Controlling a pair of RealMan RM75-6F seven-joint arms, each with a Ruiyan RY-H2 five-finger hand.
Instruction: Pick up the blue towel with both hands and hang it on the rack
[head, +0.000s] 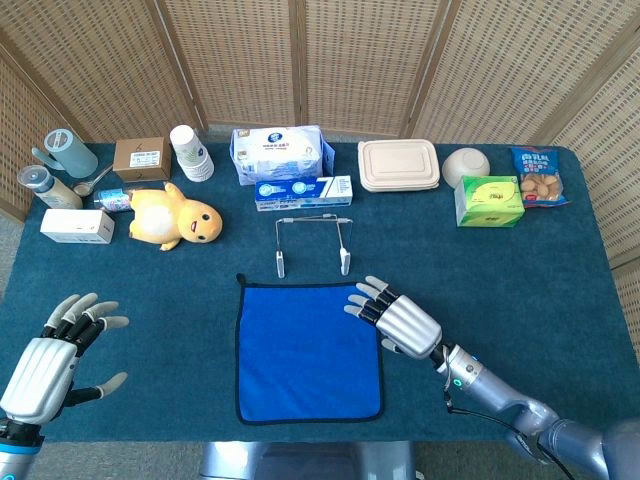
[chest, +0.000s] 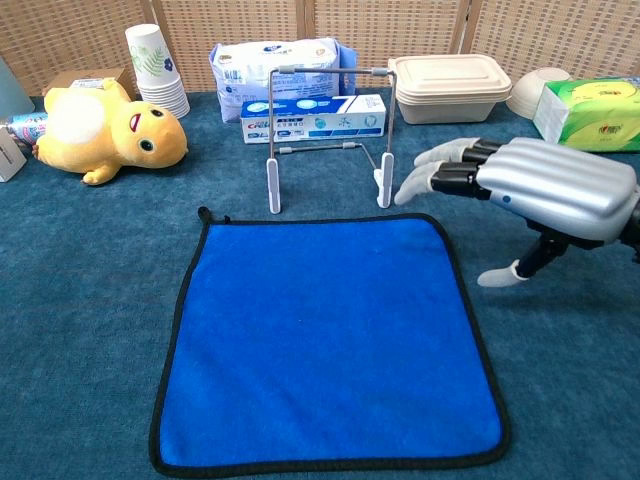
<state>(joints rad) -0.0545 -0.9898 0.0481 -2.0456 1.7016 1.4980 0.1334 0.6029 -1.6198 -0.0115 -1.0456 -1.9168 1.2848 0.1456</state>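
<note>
A: Status of the towel?

B: It lay flat on the bench, fully spread, near the front edge and centred. Hanging loop at its far left corner. Nothing lifted, no fold, no crease. The rack stood just beyond its far edge, upright and bare.

A: Right hand?

B: Palm down, over the towel's far right corner in the head view. Fingers spread and extended toward the rack, holding nothing. The chest view showed the hand above the bench, with its thumb pointing down beside the towel's right edge. I could not tell whether any fingertip touched cloth.

A: Left hand?

B: Well apart from the towel, at the near left of the bench. Fingers apart, nothing in them. It showed only in the head view.

A: So progress?

B: Judged as the very start. No grasp made by either hand, so pick-up, lift and drape over the rack all remained. The right hand looked close to a corner grasp; the left had the whole approach to make.

A: Clutter?

B: Toy duck and cups far left, tissue pack behind the rack, lidded box and green carton far right. None near the towel.
</note>
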